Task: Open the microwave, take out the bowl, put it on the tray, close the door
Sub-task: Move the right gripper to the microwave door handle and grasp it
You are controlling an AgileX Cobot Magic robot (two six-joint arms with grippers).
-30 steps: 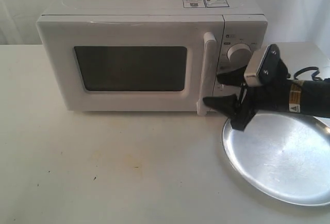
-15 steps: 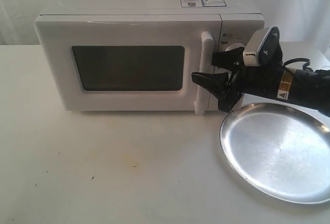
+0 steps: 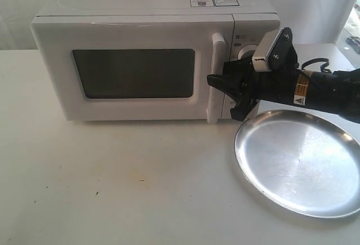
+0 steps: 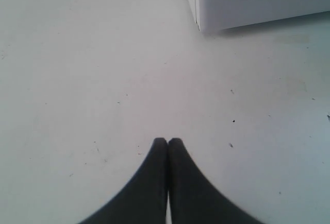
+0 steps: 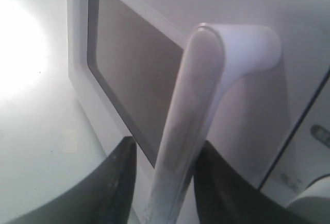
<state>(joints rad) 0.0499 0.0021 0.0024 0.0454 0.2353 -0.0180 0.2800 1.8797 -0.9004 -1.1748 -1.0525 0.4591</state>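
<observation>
Wrist view alone shows right end effector (image 5: 165, 183) straddling handle (image 5: 198, 80).

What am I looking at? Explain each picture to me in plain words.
This is a two-armed robot working at a white table. The wide picture comes from a camera off the arms. It shows a closed microwave and an empty silver tray beside it. The other two pictures come from cameras on the robot's wrists. The left tool is shut, holds nothing and hangs above bare table. The right tool has one finger on each side of the door handle. Whether it is already squeezing the handle is unclear.
</observation>
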